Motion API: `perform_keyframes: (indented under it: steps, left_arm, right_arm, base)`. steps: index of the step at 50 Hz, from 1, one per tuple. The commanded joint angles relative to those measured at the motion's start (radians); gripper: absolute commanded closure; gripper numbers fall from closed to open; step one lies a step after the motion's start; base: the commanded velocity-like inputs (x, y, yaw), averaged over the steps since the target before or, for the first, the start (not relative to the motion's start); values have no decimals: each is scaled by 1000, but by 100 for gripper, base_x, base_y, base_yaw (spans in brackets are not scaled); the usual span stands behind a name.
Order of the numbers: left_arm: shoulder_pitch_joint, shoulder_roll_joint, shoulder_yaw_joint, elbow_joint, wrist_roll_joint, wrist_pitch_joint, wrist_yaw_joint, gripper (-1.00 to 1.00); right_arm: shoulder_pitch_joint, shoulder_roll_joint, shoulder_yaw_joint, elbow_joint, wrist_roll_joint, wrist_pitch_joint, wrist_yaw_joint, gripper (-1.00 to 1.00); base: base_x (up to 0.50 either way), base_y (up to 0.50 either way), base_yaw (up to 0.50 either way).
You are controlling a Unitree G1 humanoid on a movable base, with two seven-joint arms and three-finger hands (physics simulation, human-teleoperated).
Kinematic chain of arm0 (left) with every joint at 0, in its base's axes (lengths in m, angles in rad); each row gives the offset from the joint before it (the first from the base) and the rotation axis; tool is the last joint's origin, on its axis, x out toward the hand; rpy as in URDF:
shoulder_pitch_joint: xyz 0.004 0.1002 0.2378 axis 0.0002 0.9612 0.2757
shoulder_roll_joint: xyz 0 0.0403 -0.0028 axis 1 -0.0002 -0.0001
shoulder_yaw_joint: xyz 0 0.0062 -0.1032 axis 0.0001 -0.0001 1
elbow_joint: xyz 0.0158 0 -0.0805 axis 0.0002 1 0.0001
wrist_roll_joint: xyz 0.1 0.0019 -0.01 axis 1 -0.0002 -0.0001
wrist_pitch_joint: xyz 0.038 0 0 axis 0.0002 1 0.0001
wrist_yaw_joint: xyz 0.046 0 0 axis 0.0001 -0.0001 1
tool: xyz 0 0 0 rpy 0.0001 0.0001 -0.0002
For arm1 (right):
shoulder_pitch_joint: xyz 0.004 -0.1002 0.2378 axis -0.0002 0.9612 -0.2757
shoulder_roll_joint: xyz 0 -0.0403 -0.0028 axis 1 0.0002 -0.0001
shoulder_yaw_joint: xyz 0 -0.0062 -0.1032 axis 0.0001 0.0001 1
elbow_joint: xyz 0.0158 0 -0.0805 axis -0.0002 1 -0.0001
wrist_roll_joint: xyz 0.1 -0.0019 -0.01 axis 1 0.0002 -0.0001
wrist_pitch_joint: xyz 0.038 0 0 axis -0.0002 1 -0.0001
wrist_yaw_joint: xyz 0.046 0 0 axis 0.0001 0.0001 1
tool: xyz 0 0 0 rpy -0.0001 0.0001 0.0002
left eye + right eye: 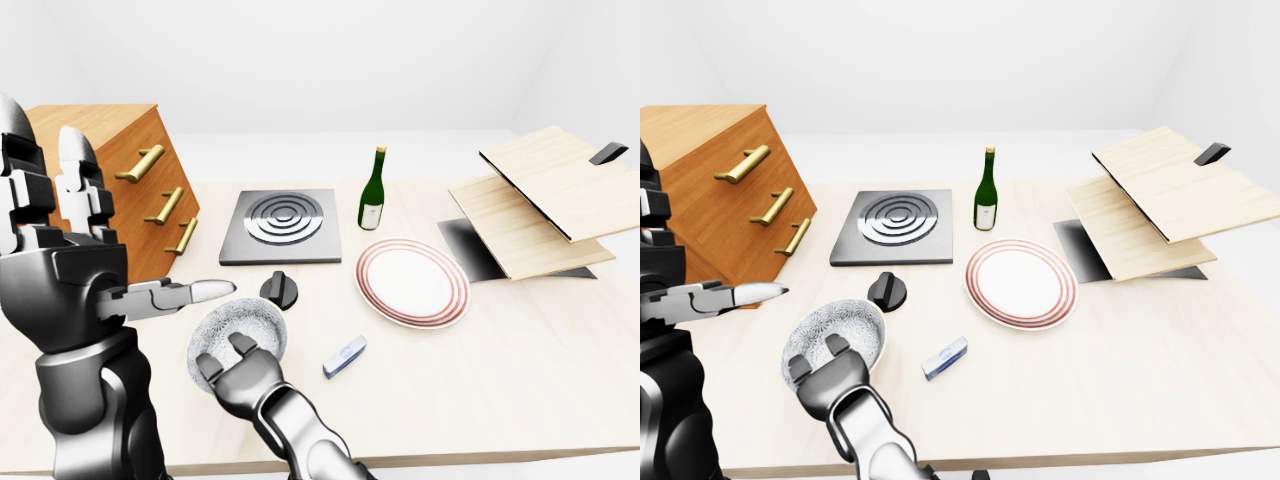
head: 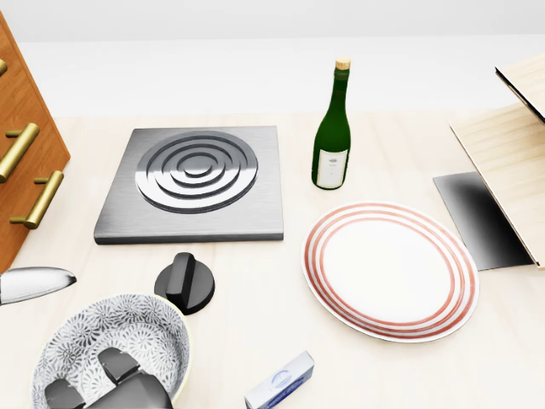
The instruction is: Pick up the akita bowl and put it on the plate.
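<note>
- The akita bowl (image 2: 111,328), white with a grey floral pattern inside, is seen upright, left of and below the plate (image 2: 390,270) in the head view, well apart.
- Two fingers of the right hand (image 1: 245,380) are hooked over its rim; the thumb is hidden, so a grasp cannot be told.
- The left hand (image 1: 80,270) is held released, farther left.

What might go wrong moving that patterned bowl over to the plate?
The right hand only hooks one edge of the akita bowl, so the bowl may tip or slip when lifted. The black knob sits close beside the bowl, and the small box lies toward the plate; a low carry might knock either.
</note>
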Motion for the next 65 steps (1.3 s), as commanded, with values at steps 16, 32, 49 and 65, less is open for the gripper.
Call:
perform_keyframes:
  steps: [16, 32, 49, 65]
  left_arm:
    - [0, 4, 15, -23, -15, 0, 9, -100]
    - [-8, 10, 16, -15, -21, 0, 13, -100]
    - [-10, 16, 31, -28, -34, 0, 12, -100]
    - [-9, 20, 48, -30, -47, 0, 12, -100]
  right_arm:
    - [12, 4, 16, 63, 16, 0, 39, -100]
    - [-7, 4, -4, 105, 39, 0, 82, -100]
    - [-14, 4, -3, 120, 27, 0, 106, 100]
    - [-14, 4, -2, 122, 29, 0, 101, 100]
  base:
    - [0, 0, 0]
    - [0, 0, 0]
    - [0, 0, 0]
    - [0, 0, 0]
